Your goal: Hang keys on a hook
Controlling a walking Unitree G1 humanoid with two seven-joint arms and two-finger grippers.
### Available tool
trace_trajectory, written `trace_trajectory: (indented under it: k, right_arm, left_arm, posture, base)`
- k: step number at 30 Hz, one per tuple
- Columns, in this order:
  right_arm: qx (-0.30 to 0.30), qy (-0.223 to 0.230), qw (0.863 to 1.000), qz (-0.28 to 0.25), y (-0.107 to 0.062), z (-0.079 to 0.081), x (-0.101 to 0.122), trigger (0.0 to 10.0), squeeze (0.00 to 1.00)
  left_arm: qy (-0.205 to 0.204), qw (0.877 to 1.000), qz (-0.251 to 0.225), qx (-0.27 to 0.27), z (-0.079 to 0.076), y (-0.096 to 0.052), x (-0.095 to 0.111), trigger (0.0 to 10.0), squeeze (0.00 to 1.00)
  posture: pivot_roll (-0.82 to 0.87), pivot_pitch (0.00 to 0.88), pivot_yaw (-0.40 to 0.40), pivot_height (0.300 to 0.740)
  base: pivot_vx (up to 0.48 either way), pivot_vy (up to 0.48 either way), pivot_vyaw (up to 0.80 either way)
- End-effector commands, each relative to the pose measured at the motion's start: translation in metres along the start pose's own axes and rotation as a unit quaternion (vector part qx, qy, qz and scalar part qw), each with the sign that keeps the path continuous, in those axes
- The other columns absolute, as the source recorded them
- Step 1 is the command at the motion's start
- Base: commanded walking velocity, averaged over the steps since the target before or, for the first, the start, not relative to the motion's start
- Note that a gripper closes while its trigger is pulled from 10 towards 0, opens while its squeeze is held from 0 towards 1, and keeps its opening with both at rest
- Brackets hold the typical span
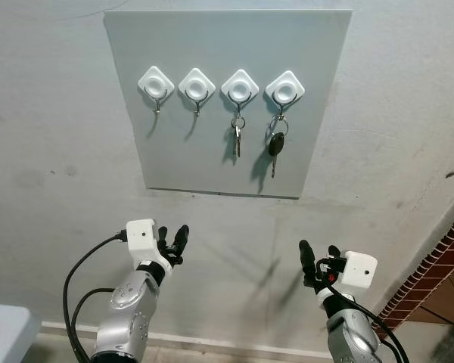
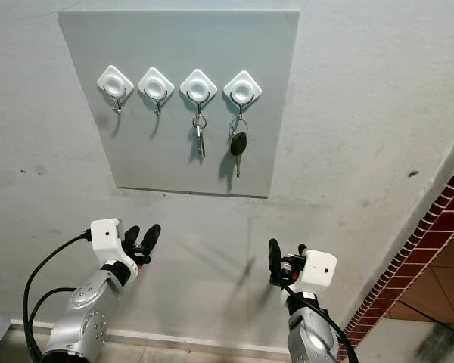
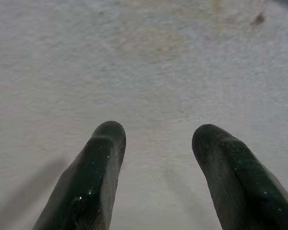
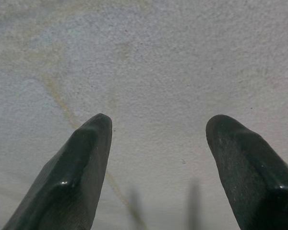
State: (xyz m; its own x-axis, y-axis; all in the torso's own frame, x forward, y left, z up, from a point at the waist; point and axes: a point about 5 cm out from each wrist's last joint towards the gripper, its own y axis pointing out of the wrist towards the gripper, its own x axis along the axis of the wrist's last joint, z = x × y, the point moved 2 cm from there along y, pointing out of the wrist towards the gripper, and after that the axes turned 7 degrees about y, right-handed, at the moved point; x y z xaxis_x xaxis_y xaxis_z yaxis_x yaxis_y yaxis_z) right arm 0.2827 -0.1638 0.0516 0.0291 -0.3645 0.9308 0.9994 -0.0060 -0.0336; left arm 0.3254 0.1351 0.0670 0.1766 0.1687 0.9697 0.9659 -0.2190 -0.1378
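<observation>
A grey board (image 1: 174, 151) on the wall carries several white hooks in a row. A small set of silver keys (image 1: 237, 136) hangs from the third hook (image 1: 240, 87). From the rightmost hook (image 1: 285, 90) hangs a black-headed key (image 1: 275, 146). The two left hooks (image 1: 156, 83) are bare. My left gripper (image 1: 172, 240) is raised below the board, open, holding nothing, facing bare wall. Lower right of the board, my right gripper (image 1: 319, 257) is also open with nothing between its fingers (image 4: 77, 163).
The rough grey wall (image 1: 53, 151) spreads around the board. A brick edge (image 1: 431, 280) runs diagonally at the lower right. A white object's corner (image 1: 7, 333) shows at the lower left, and black cables (image 1: 79, 280) loop beside my left arm.
</observation>
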Motion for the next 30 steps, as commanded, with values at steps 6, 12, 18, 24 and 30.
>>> trace_trajectory:
  k: [6,12,18,24,30]
  right_arm:
    - [0.002,-0.027,1.0,-0.004,0.002,0.003,0.001,10.0,0.0]
    - [0.004,-0.06,0.998,-0.003,-0.001,0.002,-0.001,10.0,0.0]
    - [0.02,-0.085,0.996,-0.015,-0.013,0.009,0.004,10.0,0.0]
    - [0.021,-0.095,0.995,-0.014,-0.017,0.012,0.002,10.0,0.0]
    - [0.018,-0.097,0.995,-0.01,-0.019,0.012,0.001,10.0,0.0]
  left_arm:
    - [0.019,1.0,-0.002,-0.011,0.001,0.003,0.002,10.0,0.0]
    - [0.059,0.997,-0.011,-0.045,-0.005,-0.006,-0.006,10.0,0.0]
    - [0.049,0.997,-0.021,-0.05,-0.01,-0.021,-0.009,10.0,0.0]
    - [0.057,0.997,-0.022,-0.048,-0.009,-0.025,-0.013,10.0,0.0]
    - [0.06,0.997,-0.023,-0.046,-0.01,-0.026,-0.011,10.0,0.0]
  posture:
    - [-0.05,0.0,0.073,0.74]
    - [-0.05,0.0,0.053,0.74]
    - [-0.03,0.0,0.033,0.74]
    - [-0.03,0.0,0.031,0.74]
    - [-0.02,0.0,0.033,0.74]
  base:
    - [0.0,0.0,0.0]
    - [0.0,0.0,0.0]
    - [0.0,0.0,0.0]
    - [0.0,0.0,0.0]
    - [0.0,0.0,0.4]
